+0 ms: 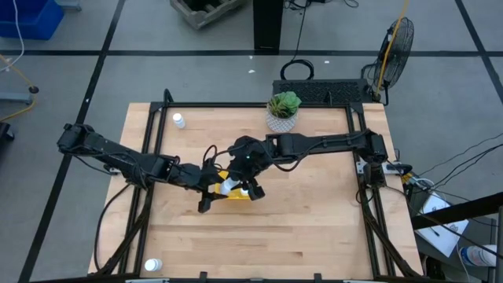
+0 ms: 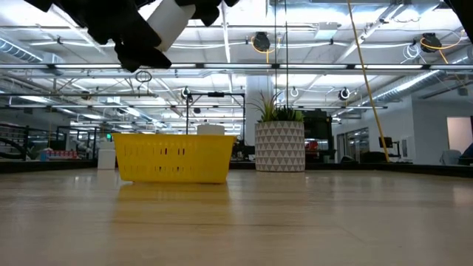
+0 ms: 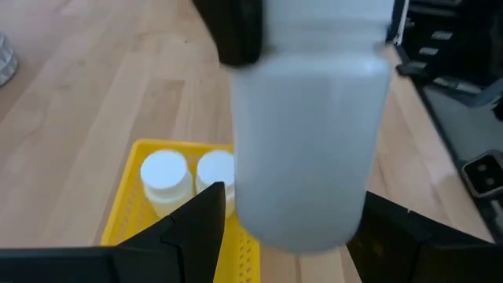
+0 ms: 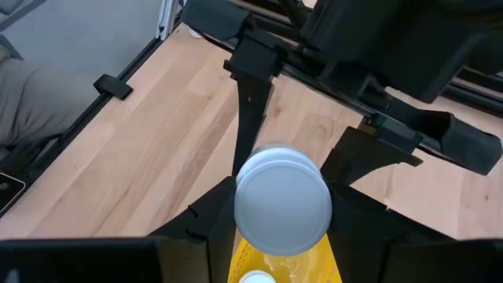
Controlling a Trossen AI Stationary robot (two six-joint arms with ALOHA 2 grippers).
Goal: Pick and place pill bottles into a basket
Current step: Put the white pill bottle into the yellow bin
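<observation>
Far left of the table: one pill bottle point(image 1: 179, 120) standing near the back-left corner, another bottle point(image 1: 153, 266) at the front-left edge, both well apart from the basket point(image 1: 238, 196). Left arm reaches in from the left; left gripper point(image 1: 222, 187) is over the yellow basket mid-table, fingers point(image 3: 196, 224) still part open around the body of a white held bottle point(image 3: 310, 134), one finger each side. Right gripper point(image 1: 250, 187) meets it from the right at the same spot, jaws narrow, pinching that same bottle at the cap end, cap point(image 4: 283, 200) facing the right wrist camera. So only the right gripper grips the bottle, held in the air above the basket; low view shows it up high, tilted, clear of the basket rim point(image 2: 174, 138). Two more capped bottles point(image 3: 165, 174) stand upright inside the basket, side by side. Right of the basket, toward the back edge: white patterned pot with green plant point(image 1: 283, 112).
</observation>
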